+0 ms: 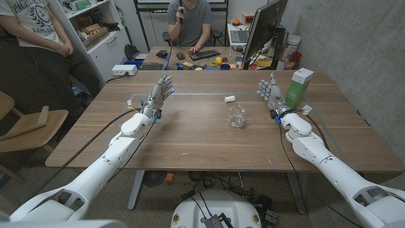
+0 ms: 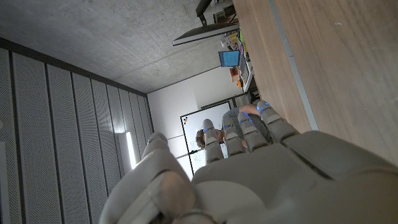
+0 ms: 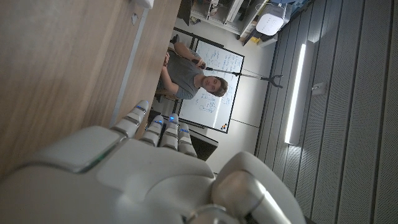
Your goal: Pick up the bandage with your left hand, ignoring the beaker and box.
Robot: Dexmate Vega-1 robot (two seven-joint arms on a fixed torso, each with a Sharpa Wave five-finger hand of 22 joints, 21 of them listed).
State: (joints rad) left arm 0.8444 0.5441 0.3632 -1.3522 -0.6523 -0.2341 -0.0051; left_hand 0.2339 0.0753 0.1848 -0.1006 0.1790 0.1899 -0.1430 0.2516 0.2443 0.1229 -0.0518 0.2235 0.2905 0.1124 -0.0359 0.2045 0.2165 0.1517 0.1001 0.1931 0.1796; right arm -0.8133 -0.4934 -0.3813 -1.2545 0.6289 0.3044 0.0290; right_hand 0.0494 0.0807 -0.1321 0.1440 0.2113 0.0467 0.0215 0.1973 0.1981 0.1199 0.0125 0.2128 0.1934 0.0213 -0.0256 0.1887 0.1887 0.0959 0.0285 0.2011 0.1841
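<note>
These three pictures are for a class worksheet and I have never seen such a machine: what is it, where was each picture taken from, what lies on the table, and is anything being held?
It is a robot with two white arms, each ending in a hand with fingers, standing at a wooden table. The wide picture comes from a camera on its head, looking down over both arms. The left hand and right hand stand raised with fingers apart, and neither holds anything. The other two pictures come from cameras on the wrists, looking along the palms of the hands; they are turned, so the room looks tipped over.

On the table lie a small white bandage roll, a clear glass beaker nearer the robot, and an upright green and white box beside the right hand. People are behind the table; one sits at a desk.
</note>
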